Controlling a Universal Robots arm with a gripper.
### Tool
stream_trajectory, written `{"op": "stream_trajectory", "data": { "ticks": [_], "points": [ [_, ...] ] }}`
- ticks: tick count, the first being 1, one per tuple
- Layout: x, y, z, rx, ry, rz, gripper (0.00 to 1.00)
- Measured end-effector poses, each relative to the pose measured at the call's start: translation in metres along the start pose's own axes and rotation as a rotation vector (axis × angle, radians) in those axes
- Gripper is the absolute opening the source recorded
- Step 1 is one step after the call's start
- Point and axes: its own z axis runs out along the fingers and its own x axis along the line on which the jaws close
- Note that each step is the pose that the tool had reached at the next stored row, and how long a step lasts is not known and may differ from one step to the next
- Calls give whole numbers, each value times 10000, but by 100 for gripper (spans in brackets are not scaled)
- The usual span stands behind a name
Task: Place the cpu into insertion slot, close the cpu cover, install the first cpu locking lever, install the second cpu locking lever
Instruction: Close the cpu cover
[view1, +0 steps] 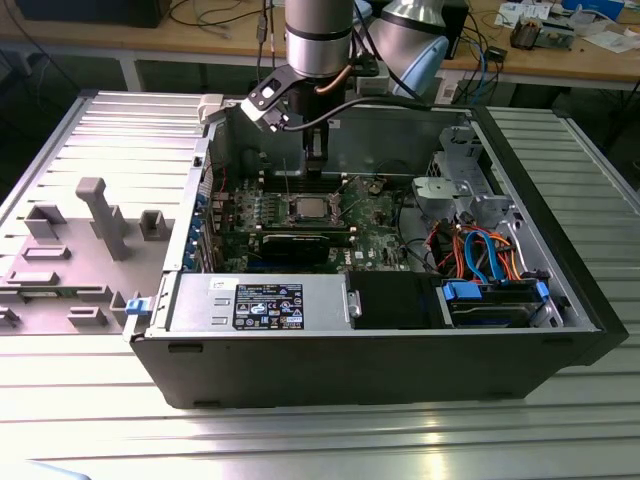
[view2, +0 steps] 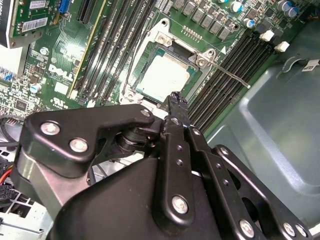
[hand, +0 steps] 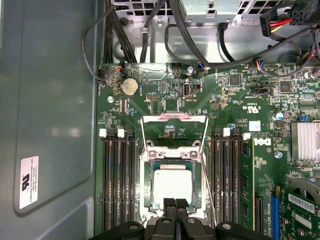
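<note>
1. The cpu (hand: 172, 186) lay flat in the slot (hand: 148, 182) on the green board (hand: 165, 90), its silver top mostly in sight in both wrist views. I judged the first step done.
2. The cover (hand: 175, 117) seemed to stand raised at the slot's far end. Its window showed bare board, not the cpu. No silver frame lay over the chip's edges, so I judged the cover not yet closed, though the angle left some doubt.
3. One lever (view2: 230, 75) stuck out as a thin rod over the memory slots (view2: 220, 75) beside the socket. It looked free, not hooked down. I could not make out the other lever well enough to say how it sat. Neither looked installed.
4. The gripper (hand: 175, 202) hung just over the near edge of the slot. Its two fingertips (hand: 170, 204) were pressed together, with nothing between them. I could not tell whether they touched the socket or hovered above it.
5. In the exterior view the arm (view1: 318, 40) reached straight down into the open case (view1: 350, 370), above the socket.
6. In my judgement one step of four was complete. The cover and both levers were left.
</note>
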Motion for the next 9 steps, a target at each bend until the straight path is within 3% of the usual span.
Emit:
{"op": "stream_trajectory", "data": {
  "ticks": [9],
  "points": [
    [1, 3, -36, 12, 0, 0, 11]
  ]
}}
